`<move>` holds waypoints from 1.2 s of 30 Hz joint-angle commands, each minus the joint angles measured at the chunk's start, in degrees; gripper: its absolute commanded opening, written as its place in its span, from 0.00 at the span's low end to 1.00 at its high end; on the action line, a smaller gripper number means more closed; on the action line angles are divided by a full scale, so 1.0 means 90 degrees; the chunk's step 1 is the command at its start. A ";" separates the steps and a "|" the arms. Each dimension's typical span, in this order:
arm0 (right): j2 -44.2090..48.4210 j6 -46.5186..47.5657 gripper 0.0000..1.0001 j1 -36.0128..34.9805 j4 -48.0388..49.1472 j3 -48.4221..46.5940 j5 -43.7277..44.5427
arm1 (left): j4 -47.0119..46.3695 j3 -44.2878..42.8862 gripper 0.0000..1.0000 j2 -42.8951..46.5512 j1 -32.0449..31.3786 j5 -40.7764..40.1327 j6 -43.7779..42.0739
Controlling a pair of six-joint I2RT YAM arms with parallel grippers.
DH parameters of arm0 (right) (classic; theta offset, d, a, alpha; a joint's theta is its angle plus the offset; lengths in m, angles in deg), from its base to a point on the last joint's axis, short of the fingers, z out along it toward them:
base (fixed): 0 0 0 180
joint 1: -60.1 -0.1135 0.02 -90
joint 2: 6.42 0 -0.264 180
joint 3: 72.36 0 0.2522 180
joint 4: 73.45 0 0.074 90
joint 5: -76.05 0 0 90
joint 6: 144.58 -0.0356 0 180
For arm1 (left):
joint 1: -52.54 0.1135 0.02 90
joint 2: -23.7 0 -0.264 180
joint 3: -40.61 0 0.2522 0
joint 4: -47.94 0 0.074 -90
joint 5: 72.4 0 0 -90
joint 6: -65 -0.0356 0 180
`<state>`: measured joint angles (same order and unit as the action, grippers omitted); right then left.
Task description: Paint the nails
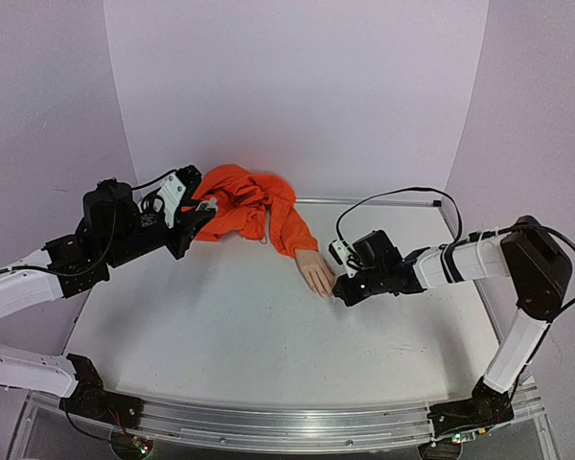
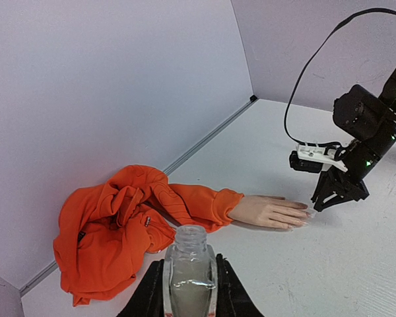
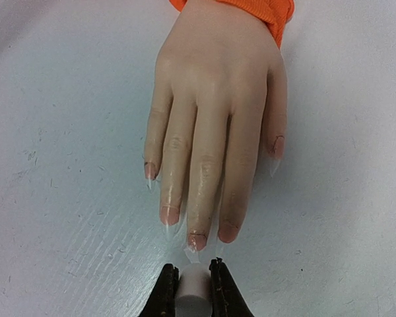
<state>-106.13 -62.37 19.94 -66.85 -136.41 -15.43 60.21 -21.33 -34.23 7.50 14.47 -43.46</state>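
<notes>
A flesh-coloured mannequin hand (image 1: 316, 273) (image 2: 270, 211) (image 3: 211, 125) lies palm down on the white table, its orange sleeve (image 1: 254, 206) (image 2: 119, 224) bunched at the back left. The nails (image 3: 197, 241) are small and pinkish with clear pointed tips. My right gripper (image 3: 193, 269) (image 1: 340, 290) is shut on a white cylindrical cap (image 3: 195, 287), whose end sits just at the middle finger's nail tip. Whether there is a brush under it I cannot see. My left gripper (image 2: 190, 263) (image 1: 196, 218) hovers near the sleeve, shut on a small clear bottle (image 2: 189, 264) that is uncapped and half full of whitish liquid.
White backdrop walls (image 1: 297, 86) close the back and sides. A metal rail (image 1: 268, 426) runs along the table's near edge. The right arm's black cable (image 1: 402, 196) loops above the table behind its wrist.
</notes>
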 commanded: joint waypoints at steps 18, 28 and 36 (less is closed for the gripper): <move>0.0532 -0.0184 0.00 -0.0030 0.0064 -0.0011 -0.0128 | -0.0335 -0.0045 0.00 -0.0018 0.0034 0.0066 -0.0001; 0.0163 -0.0170 0.00 -0.0030 0.0178 -0.0219 0.0047 | -0.0338 -0.0032 0.00 0.0004 0.0039 0.0050 -0.0010; 0.0062 -0.0143 0.00 -0.0030 0.0203 -0.0264 0.0157 | -0.0332 -0.0036 0.00 0.0015 0.0044 0.0046 -0.0012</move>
<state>-105.05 -63.44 19.90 -65.67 -136.65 -15.52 60.21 -21.33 -34.61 7.55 14.49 -43.46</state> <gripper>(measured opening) 0.132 0.221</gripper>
